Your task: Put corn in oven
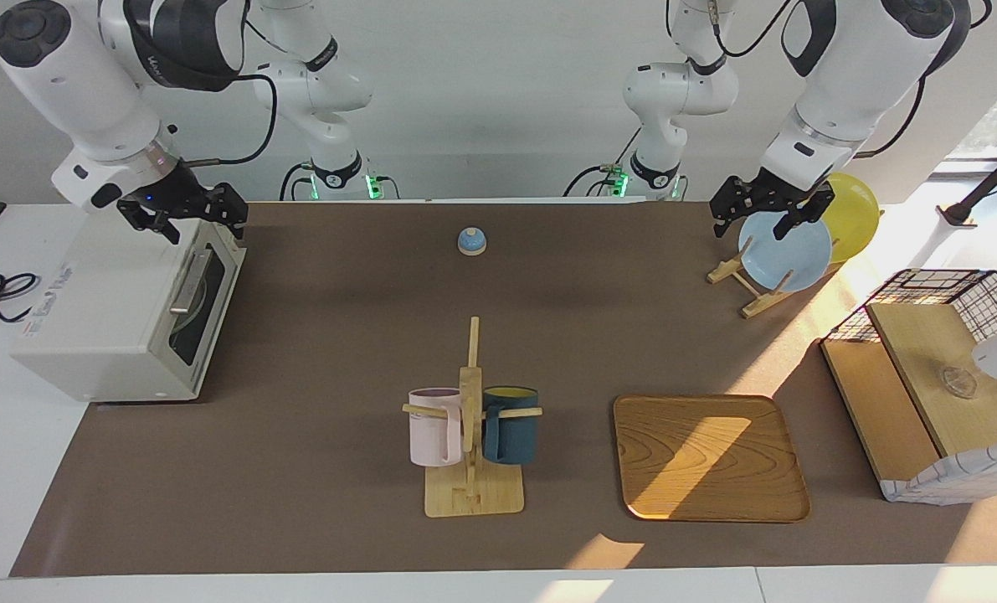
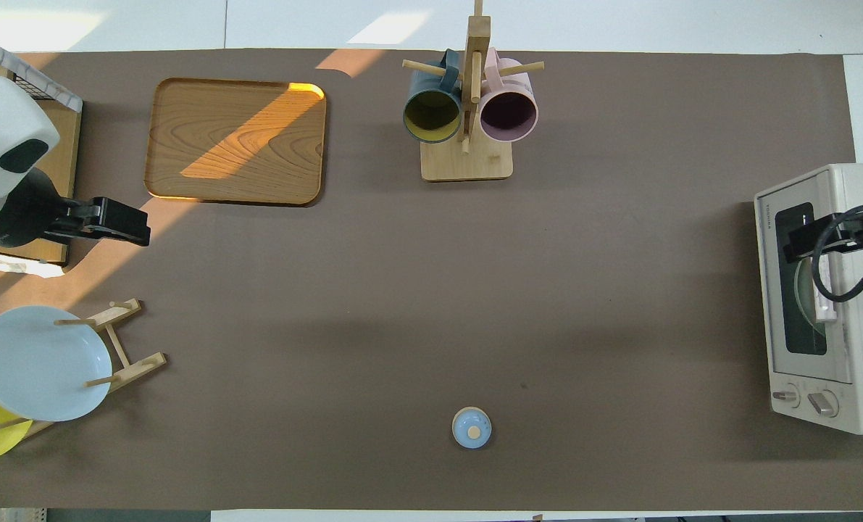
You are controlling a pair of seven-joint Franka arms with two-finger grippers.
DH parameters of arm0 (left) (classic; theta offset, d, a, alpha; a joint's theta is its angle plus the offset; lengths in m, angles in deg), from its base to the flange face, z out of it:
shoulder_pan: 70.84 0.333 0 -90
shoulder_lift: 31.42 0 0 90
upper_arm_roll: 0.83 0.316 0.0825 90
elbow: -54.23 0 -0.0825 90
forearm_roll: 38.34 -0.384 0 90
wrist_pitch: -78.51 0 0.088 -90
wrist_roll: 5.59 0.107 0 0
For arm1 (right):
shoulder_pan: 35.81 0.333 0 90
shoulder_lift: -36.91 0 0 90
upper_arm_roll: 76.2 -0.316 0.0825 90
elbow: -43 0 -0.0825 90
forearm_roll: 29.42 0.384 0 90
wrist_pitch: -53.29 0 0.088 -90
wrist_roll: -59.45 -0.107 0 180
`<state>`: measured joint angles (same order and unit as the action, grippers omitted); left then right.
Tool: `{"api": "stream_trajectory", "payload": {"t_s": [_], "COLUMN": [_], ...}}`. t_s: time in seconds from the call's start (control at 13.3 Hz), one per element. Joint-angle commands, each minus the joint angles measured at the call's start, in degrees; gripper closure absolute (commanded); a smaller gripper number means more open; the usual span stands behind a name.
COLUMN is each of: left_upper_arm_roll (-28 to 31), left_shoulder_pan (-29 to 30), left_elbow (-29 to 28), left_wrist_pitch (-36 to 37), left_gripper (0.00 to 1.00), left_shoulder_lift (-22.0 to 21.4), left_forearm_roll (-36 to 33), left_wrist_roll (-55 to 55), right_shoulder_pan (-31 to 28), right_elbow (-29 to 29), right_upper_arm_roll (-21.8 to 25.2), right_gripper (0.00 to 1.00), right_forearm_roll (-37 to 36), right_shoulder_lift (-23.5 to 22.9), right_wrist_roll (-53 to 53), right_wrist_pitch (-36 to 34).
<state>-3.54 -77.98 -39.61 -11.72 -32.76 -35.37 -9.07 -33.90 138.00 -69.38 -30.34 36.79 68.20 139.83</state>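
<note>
No smooth yellow corn cob visible on the desk. Boxy off-white toaster oven shut. Right gripper wide, empty, above it; left gripper wide over table between tray and blue plate. Best: hook the bar handle squarely.

Matt brown paper-like cover on the table. Glossy wooden tray. Off-white painted oven with dark glass door and metal handle. Wooden mug stand; wire basket.
</note>
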Motion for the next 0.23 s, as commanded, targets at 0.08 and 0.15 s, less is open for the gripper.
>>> {"api": "stream_trajectory", "payload": {"t_s": [0.08,0.15], "left_upper_arm_roll": [-0.54,-0.54], "left_shoulder_pan": [0.64,0.64], "left_elbow": [-0.20,-0.20], "left_wrist_pitch": [0.41,0.41], "left_gripper": [0.00,0.00], "left_shoulder_lift": [-0.85,-0.85], "left_forearm_roll": [-1.12,-1.12], "left_wrist_roll": [0.31,0.31], "right_shoulder_pan": [-0.41,-0.41], "right_elbow": [-1.14,-1.05], "right_upper_arm_roll": [-0.05,-0.05], "right_gripper": [0.00,0.00], "right_forearm_roll": [0.66,0.66], "right_shoulder_lift": [-0.32,-0.32], "right_wrist_roll": [-0.75,-0.75], "right_wrist_pitch": [-0.32,-0.33]}}
